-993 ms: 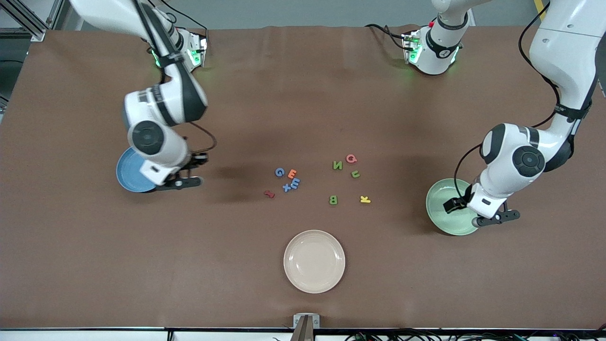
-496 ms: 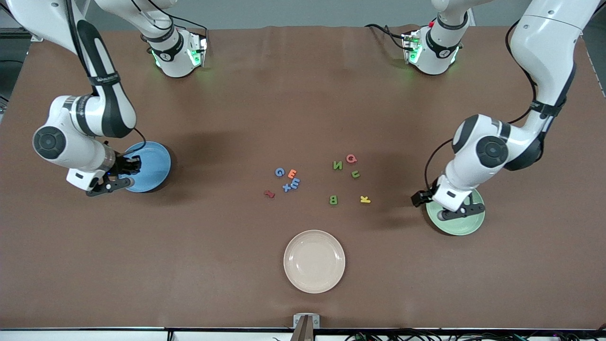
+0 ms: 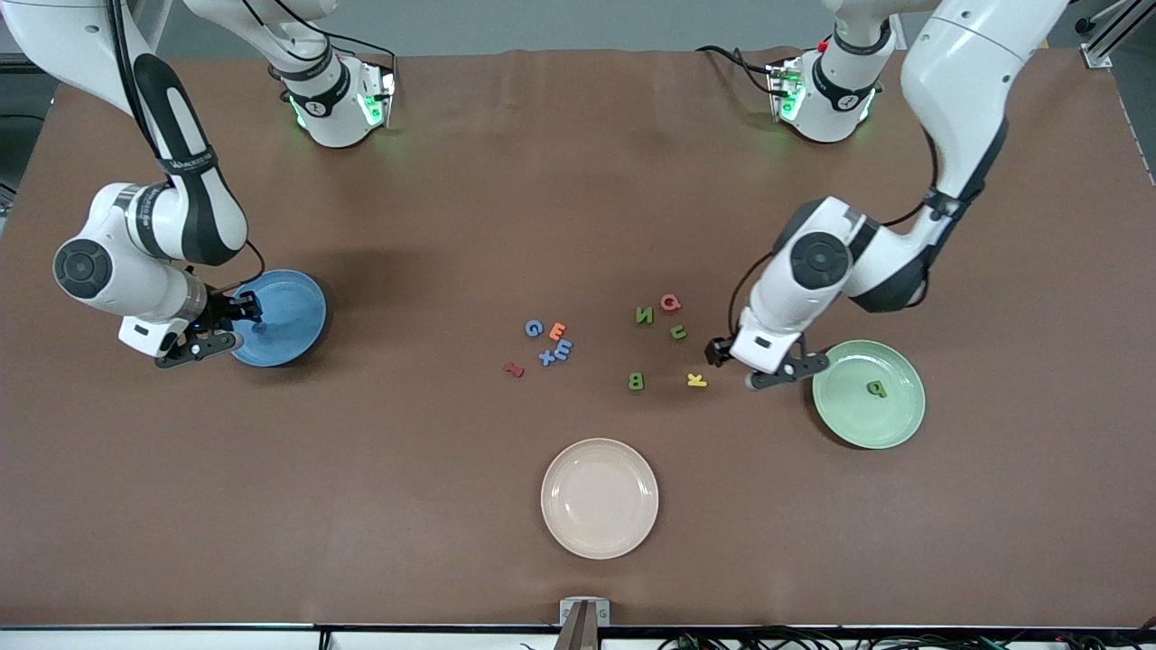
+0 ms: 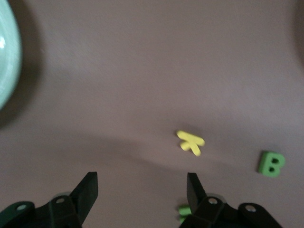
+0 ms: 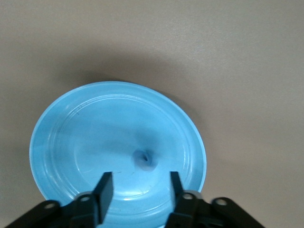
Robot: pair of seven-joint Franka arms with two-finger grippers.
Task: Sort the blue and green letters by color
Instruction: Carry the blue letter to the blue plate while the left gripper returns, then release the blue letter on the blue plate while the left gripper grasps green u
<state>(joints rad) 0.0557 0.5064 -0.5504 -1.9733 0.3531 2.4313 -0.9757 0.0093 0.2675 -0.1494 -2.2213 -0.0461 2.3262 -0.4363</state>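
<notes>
The right gripper [image 3: 209,336] hangs over the rim of the blue plate [image 3: 302,302] at the right arm's end of the table, its fingers [image 5: 105,187] parted and empty. In the right wrist view a small blue letter [image 5: 144,159] lies near the middle of that plate, apart from the rim all round.

The left gripper [image 3: 768,368] is over bare cloth between the yellow K [image 3: 696,380] and the green plate [image 3: 849,424], jaws spread wide with nothing between them. One green letter [image 3: 875,388] lies flat inside the green plate, near its middle.

The remaining letters sit mid-table in two loose groups. Toward the right arm's end: a blue G [image 3: 533,329], an orange E [image 3: 557,331] beside it, then two more blue letters [image 3: 555,352] packed together at the E's 6 o'clock, and a red letter [image 3: 513,369] apart at 8 o'clock. Toward the left arm's end: a green N [image 3: 643,315] beside a pink Q [image 3: 670,302], a green J [image 3: 677,332] at the Q's 6 o'clock, and a green B [image 3: 636,381] nearer the front camera, with open cloth around it.

A cream plate [image 3: 600,533] stands near the table's front edge, well apart from everything.
</notes>
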